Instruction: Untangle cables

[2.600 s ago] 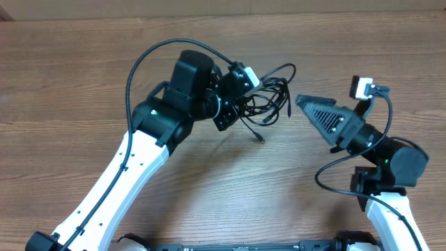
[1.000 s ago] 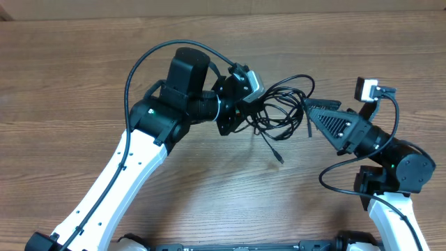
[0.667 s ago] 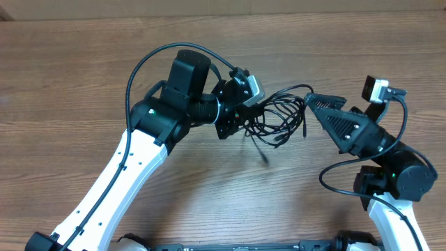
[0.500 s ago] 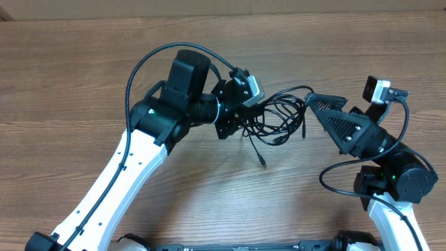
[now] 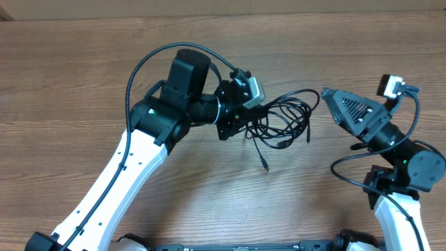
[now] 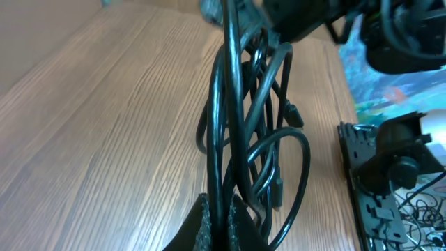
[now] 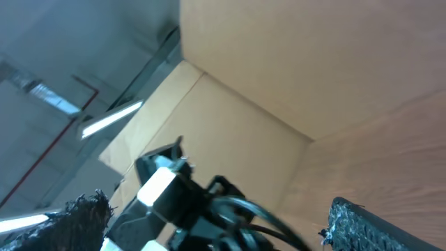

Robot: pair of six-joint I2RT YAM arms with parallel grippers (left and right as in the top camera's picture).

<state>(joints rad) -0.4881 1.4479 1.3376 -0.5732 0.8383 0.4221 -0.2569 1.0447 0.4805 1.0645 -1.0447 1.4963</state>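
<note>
**Wood table, cable bundle clamped in left pincer**

Wooden table (image 5: 63, 77) is carrying both arms. Left pincer (image 5: 245, 117) is squeezing fully shut on the cables (image 5: 286, 118). In its wrist view, several black strands (image 6: 233, 125) are running straight out from between the pads (image 6: 202, 222). Just past those tips, the bundle is fanning into tangled loops that are spreading away from the left pincer toward the right one. One loose plug end (image 5: 265, 167) is trailing out of the knot, off to the side of the left tips. Right pincer (image 5: 331, 97) is standing wide open and gripping nothing. It is sitting near the outer edge of the loops but apart from them. From its wrist camera, two textured fingers are showing at the frame edges, with the left arm's hardware blurred in between.
</note>
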